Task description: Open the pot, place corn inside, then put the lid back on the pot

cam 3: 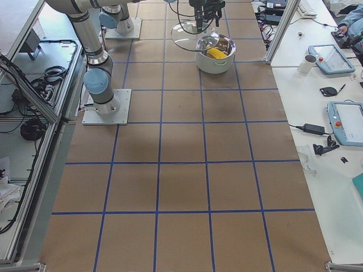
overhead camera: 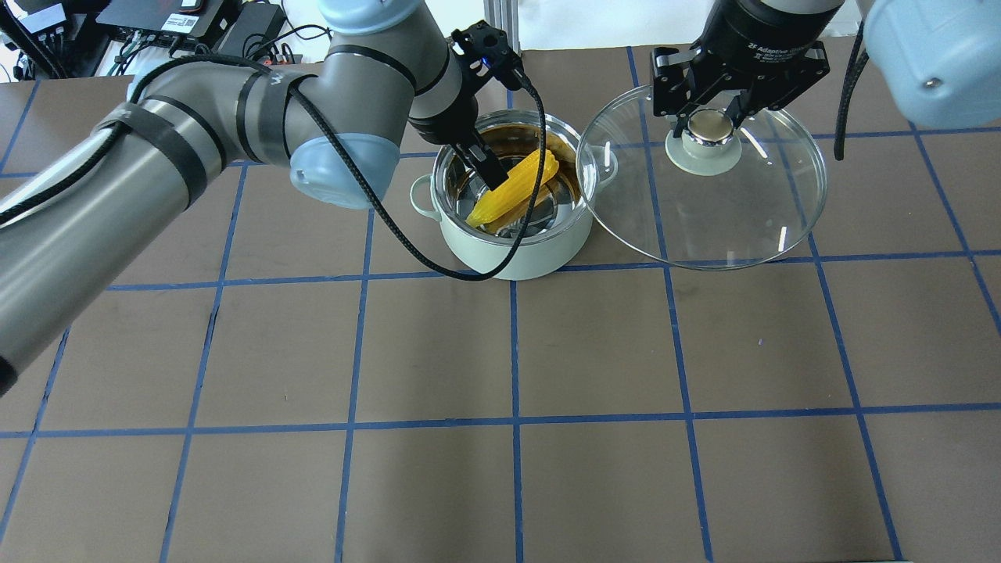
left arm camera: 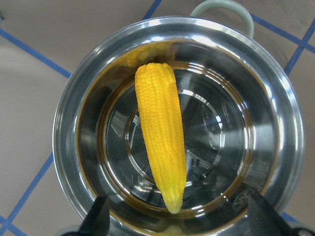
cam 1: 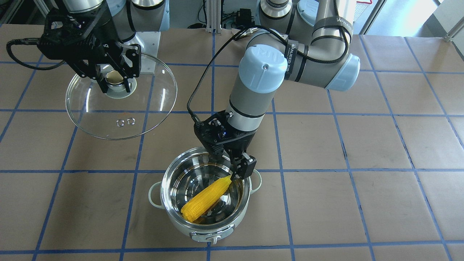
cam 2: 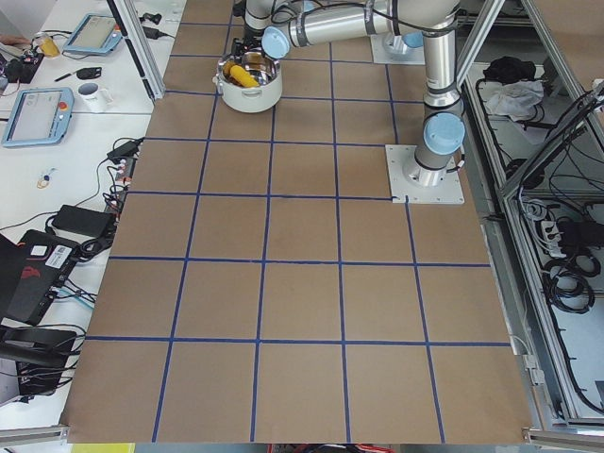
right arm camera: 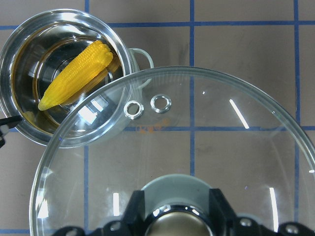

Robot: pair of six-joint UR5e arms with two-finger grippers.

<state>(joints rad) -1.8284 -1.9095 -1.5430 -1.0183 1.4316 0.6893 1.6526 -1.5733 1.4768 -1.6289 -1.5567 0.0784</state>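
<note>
Asking: what is the largest thing beneath your two grippers?

Answering: A brown table [overhead camera: 547, 352] crossed by blue tape lines [overhead camera: 512, 352] spreads under both of them.

Asking: And next in size?

Answering: The lid [overhead camera: 743, 211], a wide clear glass disc. My right gripper [cam 1: 115, 84] is clamped on its knob [overhead camera: 704, 152], and the disc hangs level directly below that gripper, off the table. I judge I hold it aside and raised so the pot's mouth is free for my other arm. In my right wrist view, the lid's rim overlaps the pot's edge.

Asking: Where is the pot?

Answering: The pot [overhead camera: 516, 250] stands uncovered directly under my left gripper [left arm camera: 179, 217], and beside my right gripper, toward my left arm.

Asking: And the corn?

Answering: The corn [cam 1: 206, 199] lies inside the pot, slanting across the steel bottom. Its pointed tip sits below my left fingers [left arm camera: 98, 219], and its blunt end is at the wall farthest from them. Those fingers are spread wide, so I am gripping nothing. The corn looks delivered.

Asking: Anything smaller?

Answering: Two metal vent rings [right arm camera: 161, 103] sit in the glass, out beyond my right fingers. I judge my left arm must leave the pot before the lid can go on.
</note>
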